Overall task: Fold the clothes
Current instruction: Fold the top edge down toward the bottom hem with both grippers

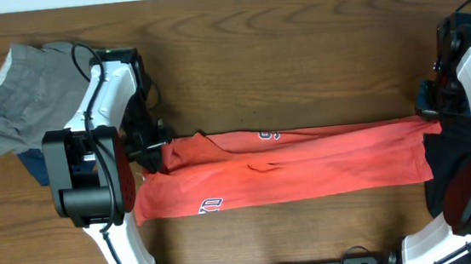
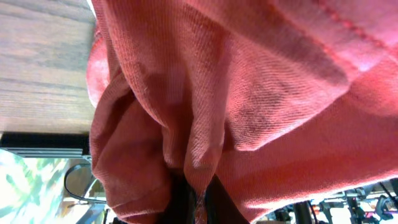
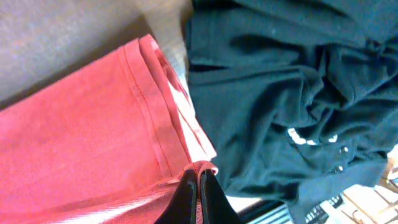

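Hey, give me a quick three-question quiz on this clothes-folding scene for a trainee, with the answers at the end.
1. True or false: the coral-red T-shirt lies in a crumpled heap, clear of both arms.
2. What lies beside the shirt's end at the right gripper? A, a yellow towel; B, a black garment; C, a white sock.
3. What is the left gripper shut on?
Key: 1 false, the shirt is stretched out between the two grippers. 2 B. 3 a bunched end of the T-shirt.
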`<control>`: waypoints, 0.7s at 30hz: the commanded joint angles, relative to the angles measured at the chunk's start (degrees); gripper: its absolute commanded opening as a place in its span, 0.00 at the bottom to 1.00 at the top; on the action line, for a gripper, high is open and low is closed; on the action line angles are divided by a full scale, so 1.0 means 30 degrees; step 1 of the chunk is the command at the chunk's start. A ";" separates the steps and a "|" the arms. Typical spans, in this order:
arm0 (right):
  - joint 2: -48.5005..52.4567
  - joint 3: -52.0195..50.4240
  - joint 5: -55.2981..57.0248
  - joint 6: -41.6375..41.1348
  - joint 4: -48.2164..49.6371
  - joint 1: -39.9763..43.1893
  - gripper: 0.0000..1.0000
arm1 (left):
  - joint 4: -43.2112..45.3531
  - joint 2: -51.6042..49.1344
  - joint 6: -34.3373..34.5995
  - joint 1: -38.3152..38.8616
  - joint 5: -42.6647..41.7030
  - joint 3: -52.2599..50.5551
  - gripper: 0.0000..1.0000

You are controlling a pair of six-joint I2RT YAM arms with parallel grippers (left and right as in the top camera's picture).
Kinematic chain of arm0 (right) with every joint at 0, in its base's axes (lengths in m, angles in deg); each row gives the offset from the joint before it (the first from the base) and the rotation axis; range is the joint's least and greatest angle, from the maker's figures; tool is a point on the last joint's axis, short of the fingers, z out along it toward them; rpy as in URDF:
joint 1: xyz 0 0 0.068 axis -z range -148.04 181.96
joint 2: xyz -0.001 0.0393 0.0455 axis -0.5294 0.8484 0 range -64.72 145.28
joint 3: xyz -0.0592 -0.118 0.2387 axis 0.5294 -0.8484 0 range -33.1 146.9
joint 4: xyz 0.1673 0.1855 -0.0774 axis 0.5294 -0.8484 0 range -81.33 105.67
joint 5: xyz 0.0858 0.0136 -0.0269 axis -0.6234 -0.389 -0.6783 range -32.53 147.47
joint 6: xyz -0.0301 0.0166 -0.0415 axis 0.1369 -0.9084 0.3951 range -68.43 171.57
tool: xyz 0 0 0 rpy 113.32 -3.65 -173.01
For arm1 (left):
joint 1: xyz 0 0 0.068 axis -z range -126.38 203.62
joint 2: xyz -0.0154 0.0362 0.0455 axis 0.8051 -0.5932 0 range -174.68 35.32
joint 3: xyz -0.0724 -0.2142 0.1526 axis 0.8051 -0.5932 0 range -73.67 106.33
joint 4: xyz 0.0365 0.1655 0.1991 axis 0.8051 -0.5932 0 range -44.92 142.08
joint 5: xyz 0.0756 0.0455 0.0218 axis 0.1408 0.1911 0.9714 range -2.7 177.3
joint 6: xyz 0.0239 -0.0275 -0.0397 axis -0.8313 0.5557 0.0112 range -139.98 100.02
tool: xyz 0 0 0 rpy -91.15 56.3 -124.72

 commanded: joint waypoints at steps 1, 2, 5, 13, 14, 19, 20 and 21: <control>-0.0189 -0.0124 0.0597 0.0226 -0.0350 0.0124 0.01 | -0.0532 -0.0029 -0.0022 -0.0007 0.0430 -0.0160 0.06; -0.0189 -0.0124 0.0685 0.0219 -0.0532 0.0131 0.01 | -0.0597 0.0015 -0.0022 0.0029 0.0430 -0.0160 0.06; -0.0189 -0.0124 0.1158 0.0219 -0.1421 0.0131 0.31 | -0.0918 0.0175 -0.0015 0.0044 0.0423 -0.0160 0.06; -0.0189 -0.0124 0.1341 0.0211 -0.1814 0.0503 0.60 | -0.1457 0.0291 0.0182 0.0102 0.0284 -0.0160 0.38; -0.0189 -0.0124 0.1093 0.0219 -0.1734 0.0619 0.61 | -0.1457 0.0408 0.0182 0.0124 0.0284 -0.0160 0.38; -0.0189 -0.0131 -0.1428 0.1545 -0.0954 0.0838 0.62 | -0.1129 0.1574 0.0168 0.0131 0.0284 -0.0124 0.39; -0.0189 -0.0138 -0.2178 0.1953 -0.0794 0.0838 0.62 | -0.0903 0.2011 0.0168 0.0138 0.0284 -0.0095 0.39; -0.0189 -0.0138 -0.2761 0.2288 -0.0721 0.0838 0.62 | -0.0619 0.2419 0.0175 0.0138 0.0226 -0.0051 0.39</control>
